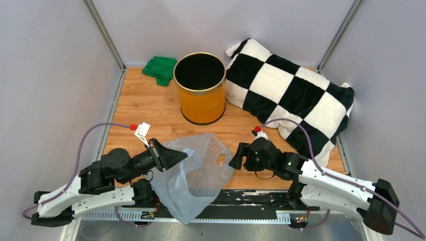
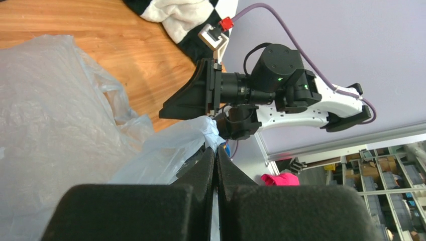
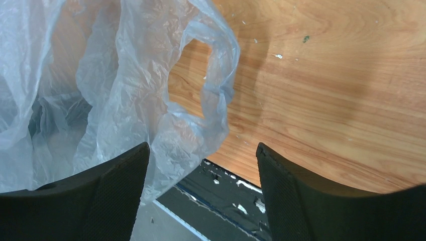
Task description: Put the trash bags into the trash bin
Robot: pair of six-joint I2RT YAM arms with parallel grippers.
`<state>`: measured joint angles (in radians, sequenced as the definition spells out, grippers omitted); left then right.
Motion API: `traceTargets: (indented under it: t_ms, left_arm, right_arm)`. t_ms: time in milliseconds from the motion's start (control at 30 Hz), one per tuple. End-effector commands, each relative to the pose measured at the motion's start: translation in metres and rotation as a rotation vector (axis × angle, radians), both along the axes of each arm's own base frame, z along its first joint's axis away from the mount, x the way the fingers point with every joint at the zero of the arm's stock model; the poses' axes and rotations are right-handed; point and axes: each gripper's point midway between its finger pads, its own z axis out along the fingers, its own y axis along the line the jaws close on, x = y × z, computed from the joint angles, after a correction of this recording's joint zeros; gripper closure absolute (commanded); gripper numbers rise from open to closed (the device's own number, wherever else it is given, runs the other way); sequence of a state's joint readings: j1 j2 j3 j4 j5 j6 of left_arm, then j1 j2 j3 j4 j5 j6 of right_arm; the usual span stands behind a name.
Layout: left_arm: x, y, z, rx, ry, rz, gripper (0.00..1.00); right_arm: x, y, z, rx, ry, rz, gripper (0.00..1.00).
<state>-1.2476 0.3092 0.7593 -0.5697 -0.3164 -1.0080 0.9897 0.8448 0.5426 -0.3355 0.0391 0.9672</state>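
A translucent pale blue-grey trash bag (image 1: 196,175) hangs from the left gripper above the near edge of the wooden table (image 1: 150,105), between the two robot arms, with its lower end spilling over that edge. The left end effector (image 1: 182,155) has its fingers pressed together on a twisted fold at the bag's left side. In the left wrist view the plastic runs straight into the closed black fingers (image 2: 203,173).

The right end effector (image 1: 235,156) sits just beside the bag's right edge, fingers spread wide and holding nothing. Its wrist camera looks past them at the bag's handle loop (image 3: 231,55) and bare wood. Whether either finger touches the plastic cannot be told.

The orange-yellow trash bin (image 1: 201,103), with a gold rim and a black inside, stands upright farther back on the table, well apart from the bag. A black-and-white checkered cushion (image 1: 286,90) rests against the bin's right side, and a bunched green cloth (image 1: 160,69) lies just to the bin's left at the back edge.
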Motion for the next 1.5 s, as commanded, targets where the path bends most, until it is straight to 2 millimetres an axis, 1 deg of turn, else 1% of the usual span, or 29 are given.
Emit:
traceTargets:
  t_ms: [0, 100, 167, 367, 400, 433, 633, 767, 1167, 1233, 1267, 1300, 1333, 1367, 1400, 1433, 1467]
  left_arm:
    - [0.001, 0.002, -0.006, 0.011, 0.019, 0.016, 1.0]
    - [0.001, 0.001, -0.005, 0.014, 0.021, 0.012, 1.0]
    - [0.001, 0.0, -0.005, 0.014, 0.022, 0.01, 1.0]
    - [0.002, 0.001, -0.001, 0.012, 0.016, 0.015, 1.0]
    - [0.002, 0.001, 0.0, 0.011, 0.015, 0.016, 1.0]
    - [0.003, 0.001, 0.002, 0.008, 0.012, 0.02, 1.0]
    - [0.006, 0.012, 0.019, -0.033, -0.01, 0.057, 1.0]
    - [0.006, 0.02, 0.026, -0.041, -0.019, 0.072, 1.0]
    - [0.006, 0.031, 0.038, -0.078, -0.036, 0.09, 1.0]
    - [0.007, 0.035, 0.044, -0.088, -0.046, 0.099, 1.0]
    - [0.007, 0.037, 0.047, -0.092, -0.051, 0.105, 1.0]
    - [0.008, 0.04, 0.049, -0.093, -0.056, 0.111, 1.0]
    - [0.009, 0.042, 0.053, -0.096, -0.063, 0.12, 1.0]
    - [0.01, 0.045, 0.056, -0.095, -0.071, 0.129, 1.0]
    - [0.012, 0.048, 0.06, -0.097, -0.082, 0.146, 1.0]
    - [0.015, 0.052, 0.066, -0.096, -0.097, 0.168, 1.0]
    - [0.02, 0.055, 0.072, -0.09, -0.113, 0.197, 1.0]
  right_arm:
    - [0.015, 0.003, -0.004, 0.109, -0.003, -0.117, 0.22]
    - [0.019, -0.003, -0.018, 0.139, 0.021, -0.17, 0.22]
    - [0.019, 0.0, -0.022, 0.186, 0.039, -0.182, 0.24]
    - [0.018, 0.006, -0.037, 0.175, 0.082, -0.178, 0.25]
    - [0.02, 0.009, -0.037, 0.182, 0.081, -0.179, 0.25]
    - [0.016, 0.013, -0.039, 0.19, 0.102, -0.154, 0.25]
    - [0.009, 0.023, -0.057, 0.174, 0.182, -0.124, 0.28]
    - [0.01, 0.028, -0.064, 0.198, 0.197, -0.133, 0.29]
    - [0.02, 0.062, -0.058, 0.296, 0.257, -0.141, 0.33]
    - [0.021, 0.067, -0.058, 0.305, 0.269, -0.143, 0.38]
    - [0.023, 0.069, -0.056, 0.307, 0.267, -0.147, 0.4]
    - [0.025, 0.07, -0.049, 0.311, 0.259, -0.147, 0.45]
    - [0.028, 0.071, -0.042, 0.309, 0.247, -0.147, 0.54]
    - [0.033, 0.07, -0.032, 0.301, 0.227, -0.149, 0.68]
    - [0.037, 0.064, -0.02, 0.278, 0.205, -0.16, 0.86]
    - [0.046, 0.058, -0.002, 0.253, 0.154, -0.169, 0.97]
    - [0.057, 0.046, 0.02, 0.21, 0.091, -0.193, 1.0]
